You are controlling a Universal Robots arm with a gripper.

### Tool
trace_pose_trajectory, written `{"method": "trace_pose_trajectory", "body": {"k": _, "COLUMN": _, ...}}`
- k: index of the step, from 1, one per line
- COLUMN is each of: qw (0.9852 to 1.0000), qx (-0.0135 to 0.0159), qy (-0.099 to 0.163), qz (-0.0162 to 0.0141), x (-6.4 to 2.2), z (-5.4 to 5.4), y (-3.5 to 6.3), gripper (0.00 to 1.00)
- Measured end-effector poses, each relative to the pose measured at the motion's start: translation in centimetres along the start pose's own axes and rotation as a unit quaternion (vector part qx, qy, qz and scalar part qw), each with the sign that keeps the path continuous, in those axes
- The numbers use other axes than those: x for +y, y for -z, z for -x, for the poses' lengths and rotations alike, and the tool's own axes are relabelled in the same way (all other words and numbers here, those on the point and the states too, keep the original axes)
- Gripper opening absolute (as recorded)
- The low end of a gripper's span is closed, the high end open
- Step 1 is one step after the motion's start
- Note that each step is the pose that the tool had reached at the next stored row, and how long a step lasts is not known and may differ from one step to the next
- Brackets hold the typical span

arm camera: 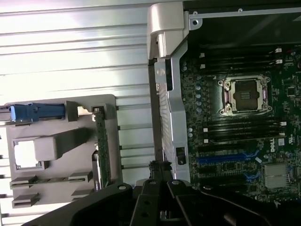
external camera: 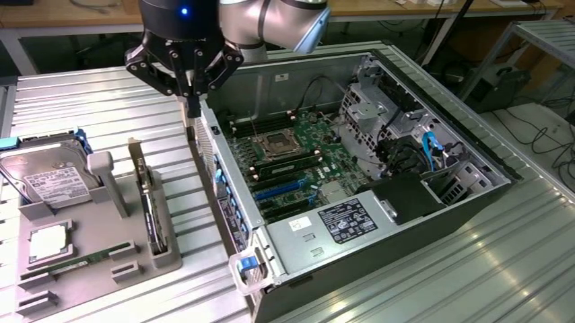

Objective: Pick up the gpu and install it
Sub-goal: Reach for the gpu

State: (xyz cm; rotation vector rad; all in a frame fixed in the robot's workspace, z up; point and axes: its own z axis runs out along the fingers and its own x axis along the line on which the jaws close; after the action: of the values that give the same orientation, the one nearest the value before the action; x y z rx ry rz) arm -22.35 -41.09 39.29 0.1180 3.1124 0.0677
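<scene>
Here the gripper (external camera: 191,108) hangs with its fingers pressed together and nothing between them, just over the wall of the open computer case (external camera: 404,282) on the exterior view's left. The gpu (external camera: 147,195) stands on edge in a slot of the gray tray (external camera: 94,225), left of the case. It is nearer than the gripper and apart from it, and the hard drive (external camera: 45,178) sits farther left.
</scene>
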Motion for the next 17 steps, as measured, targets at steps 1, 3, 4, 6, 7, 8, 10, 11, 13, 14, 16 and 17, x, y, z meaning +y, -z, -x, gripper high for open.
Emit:
{"method": "trace_pose_trajectory", "body": {"k": 1, "qw": 1.0000, "qx": 0.0000, "qy": 0.000, "qz": 0.0000, "x": -0.05, "z": -0.2, "y": 0.00, "gripper": 0.11}}
{"method": "trace_pose_trajectory", "body": {"k": 3, "qw": 1.0000, "qx": 0.0000, "qy": 0.000, "qz": 0.0000, "x": -0.16, "z": -0.4, "y": 0.01, "gripper": 0.11}}
{"method": "trace_pose_trajectory", "body": {"k": 4, "qw": 1.0000, "qx": 0.0000, "qy": 0.000, "qz": 0.0000, "x": -0.23, "z": -0.6, "y": 0.02, "gripper": 0.11}}
{"method": "trace_pose_trajectory", "body": {"k": 6, "qw": 1.0000, "qx": 0.0000, "qy": 0.000, "qz": 0.0000, "x": -0.33, "z": -0.9, "y": 0.03, "gripper": 0.11}}
{"method": "trace_pose_trajectory", "body": {"k": 7, "qw": 1.0000, "qx": 0.0000, "qy": 0.000, "qz": 0.0000, "x": -0.38, "z": -1.1, "y": 0.04, "gripper": 0.11}}
{"method": "trace_pose_trajectory", "body": {"k": 8, "qw": 1.0000, "qx": -0.0001, "qy": 0.000, "qz": 0.0001, "x": -0.46, "z": -1.3, "y": 0.04, "gripper": 0.11}}
{"method": "trace_pose_trajectory", "body": {"k": 10, "qw": 1.0000, "qx": -0.0001, "qy": 0.000, "qz": 0.0001, "x": -0.72, "z": -1.8, "y": 0.06, "gripper": 0.11}}
{"method": "trace_pose_trajectory", "body": {"k": 11, "qw": 1.0000, "qx": -0.0001, "qy": 0.000, "qz": 0.0001, "x": -0.96, "z": -2.2, "y": 0.08, "gripper": 0.11}}
{"method": "trace_pose_trajectory", "body": {"k": 13, "qw": 1.0000, "qx": -0.0001, "qy": 0.000, "qz": 0.0001, "x": -1.22, "z": -2.7, "y": 0.11, "gripper": 0.11}}
{"method": "trace_pose_trajectory", "body": {"k": 14, "qw": 1.0000, "qx": -0.0001, "qy": 0.000, "qz": 0.0001, "x": -1.29, "z": -2.8, "y": 0.12, "gripper": 0.11}}
{"method": "trace_pose_trajectory", "body": {"k": 16, "qw": 1.0000, "qx": -0.0001, "qy": 0.000, "qz": 0.0001, "x": -1.39, "z": -3.1, "y": 0.12, "gripper": 0.11}}
{"method": "trace_pose_trajectory", "body": {"k": 17, "qw": 1.0000, "qx": -0.0001, "qy": 0.000, "qz": 0.0001, "x": -1.44, "z": -3.2, "y": 0.13, "gripper": 0.11}}
